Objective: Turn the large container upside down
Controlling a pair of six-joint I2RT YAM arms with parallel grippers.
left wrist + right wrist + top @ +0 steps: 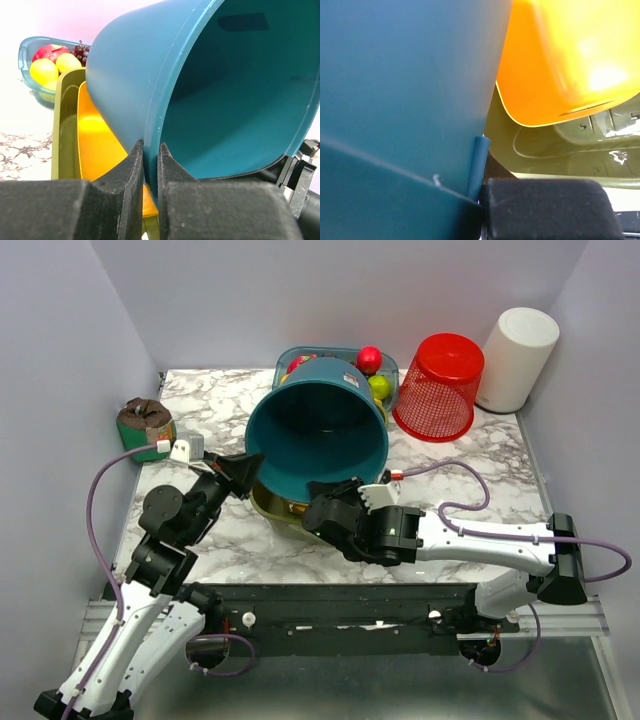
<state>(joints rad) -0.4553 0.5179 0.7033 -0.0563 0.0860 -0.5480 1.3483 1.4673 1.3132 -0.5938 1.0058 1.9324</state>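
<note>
The large container (316,435) is a teal tub tilted on its side, its mouth turned up toward the top camera. It leans over an olive-green bin (272,508) with an orange tub (97,135) inside. My left gripper (253,464) is shut on the left of its rim, one finger inside and one outside (150,146). My right gripper (330,498) is at the rim's near right part. In the right wrist view the teal wall (405,75) fills the left, the rim presses against one black finger (495,167), and the other finger is hidden behind the wall.
A clear teal tray of fruit (296,359) lies behind the tub, with a red ball (370,358) on it. An upturned red mesh basket (438,385) and a white cylinder (516,358) stand at the back right. A small brown-topped green pot (145,425) sits far left.
</note>
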